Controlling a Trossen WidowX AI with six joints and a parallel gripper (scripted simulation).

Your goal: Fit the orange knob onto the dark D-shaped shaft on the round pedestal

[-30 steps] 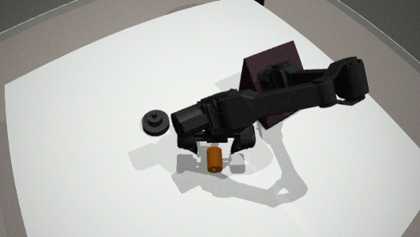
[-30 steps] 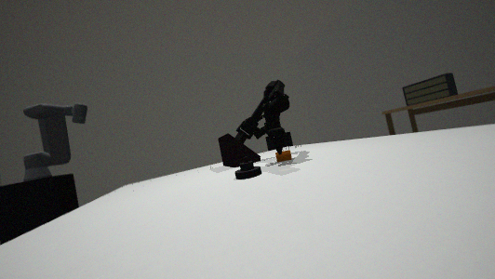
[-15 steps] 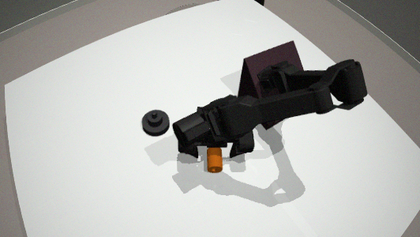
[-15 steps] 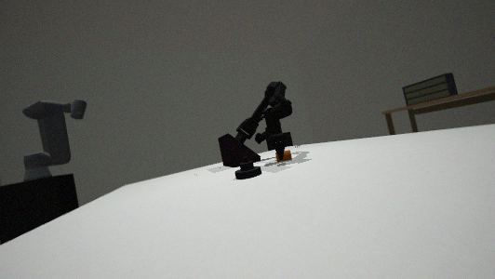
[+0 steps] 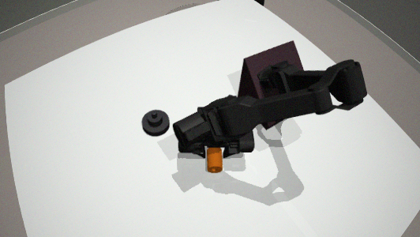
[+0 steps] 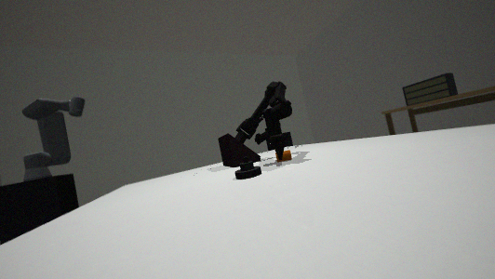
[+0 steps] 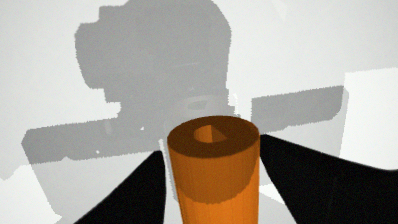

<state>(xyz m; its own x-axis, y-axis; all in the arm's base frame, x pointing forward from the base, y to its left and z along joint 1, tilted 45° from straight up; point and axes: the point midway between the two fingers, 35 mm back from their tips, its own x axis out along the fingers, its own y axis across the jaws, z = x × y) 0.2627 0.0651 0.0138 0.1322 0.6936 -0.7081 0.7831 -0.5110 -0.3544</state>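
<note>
The orange knob (image 5: 215, 159) (image 6: 287, 155) (image 7: 218, 175) lies on its side on the white table. Its end with the D-shaped hole shows in the wrist view, the flat side of the hole towards the right. My gripper (image 5: 214, 153) (image 7: 211, 150) is partly open, one finger on each side of the knob. In the wrist view a narrow gap shows between the left finger and the knob; the right fingertip is close against its edge. The dark round pedestal (image 5: 148, 127) (image 6: 248, 173) stands upright to the left of the gripper in the top view, its shaft bare.
The dark purple wedge-shaped arm base (image 5: 249, 77) (image 6: 231, 151) stands behind the pedestal in the exterior view. My arm (image 5: 276, 107) stretches from the right in the top view. A grey robot arm (image 6: 55, 135) and a wooden table (image 6: 447, 103) are far in the background.
</note>
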